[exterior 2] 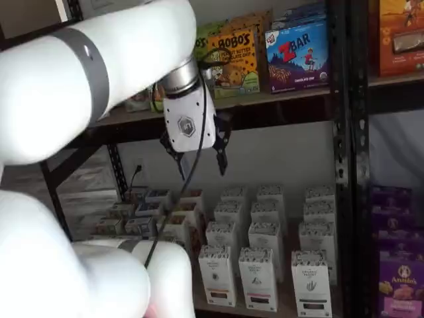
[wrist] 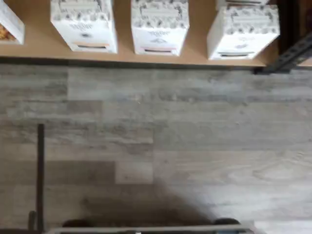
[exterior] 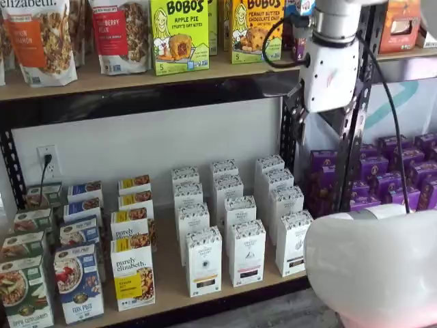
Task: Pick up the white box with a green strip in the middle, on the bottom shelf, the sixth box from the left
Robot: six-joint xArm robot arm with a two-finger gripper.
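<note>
The white box point(exterior: 293, 242) stands at the right end of the front row on the bottom shelf point(exterior: 171, 290), with a speckled top band and a dark strip near its base. It also shows in a shelf view point(exterior 2: 311, 281). The wrist view has this white box point(wrist: 243, 29) beside two similar white cartons on the pale board point(wrist: 39, 46). My gripper point(exterior 2: 199, 159) hangs open in front of the rack at the height of the upper shelf's edge, well above the box, with nothing between its black fingers. Its white body point(exterior: 331, 68) is seen face-on.
Rows of similar white cartons point(exterior: 225, 205) fill the shelf behind and to the left. A black perforated upright point(exterior: 290, 137) stands right of the box, with purple boxes point(exterior: 382, 178) beyond it. Snack boxes point(exterior: 179, 34) line the upper shelf. The arm's large white links point(exterior: 375, 266) fill the foreground.
</note>
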